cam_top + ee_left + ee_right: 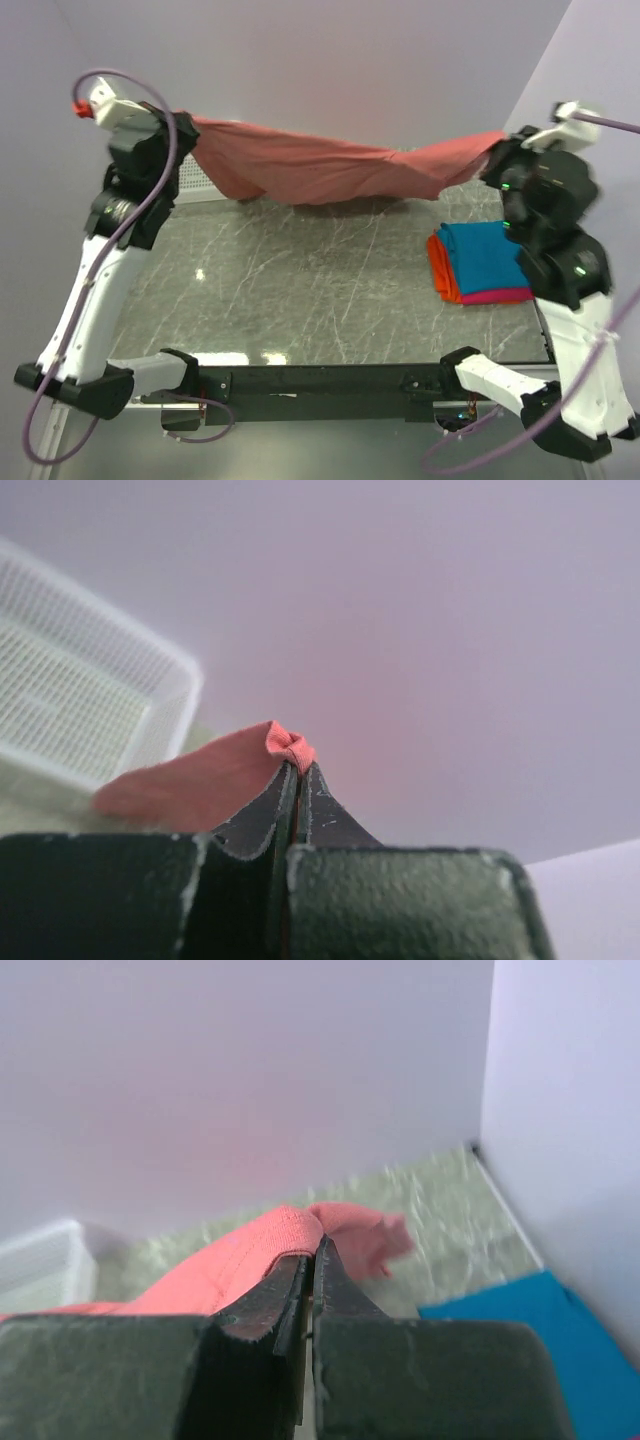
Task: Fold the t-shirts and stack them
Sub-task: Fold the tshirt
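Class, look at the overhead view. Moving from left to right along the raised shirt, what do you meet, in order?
left hand → salmon-red t-shirt, strung between the two → right hand. The stack of folded tees shares the right hand's span across the picture, so it is left out.

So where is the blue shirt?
In the top view, the blue shirt lies folded on the right, atop the orange shirt and pink shirt.

Below the salmon tee (320, 165) strung across the upper middle of the frame I have bare table (300, 290) to pass over, hemmed by the folded stack (480, 262) at centre right and the mesh basket (195, 185) at upper left.
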Tool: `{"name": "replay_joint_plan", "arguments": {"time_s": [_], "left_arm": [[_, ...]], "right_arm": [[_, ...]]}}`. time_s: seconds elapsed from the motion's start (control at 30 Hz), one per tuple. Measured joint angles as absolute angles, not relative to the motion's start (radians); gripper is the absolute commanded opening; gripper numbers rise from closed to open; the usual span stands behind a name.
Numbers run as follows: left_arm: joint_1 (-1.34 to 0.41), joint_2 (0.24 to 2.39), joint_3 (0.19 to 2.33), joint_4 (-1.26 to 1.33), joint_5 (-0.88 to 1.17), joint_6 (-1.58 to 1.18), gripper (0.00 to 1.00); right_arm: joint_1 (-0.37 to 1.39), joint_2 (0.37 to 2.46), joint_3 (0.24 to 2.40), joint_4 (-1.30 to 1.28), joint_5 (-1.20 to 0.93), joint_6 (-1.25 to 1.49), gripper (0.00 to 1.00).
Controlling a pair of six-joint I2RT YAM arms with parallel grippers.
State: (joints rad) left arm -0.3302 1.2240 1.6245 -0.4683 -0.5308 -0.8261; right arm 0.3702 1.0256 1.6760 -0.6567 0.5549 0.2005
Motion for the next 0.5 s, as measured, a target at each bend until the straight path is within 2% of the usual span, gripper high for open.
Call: {"name": "replay_joint_plan", "arguments": {"time_s": [0.5], "left_arm": [[-0.36,0.954,1.94,-0.403,-0.386,-0.601,0.01]], "right_arm": [[0.37,0.881,2.185,-0.75,0.184,0.095,0.0]]}}
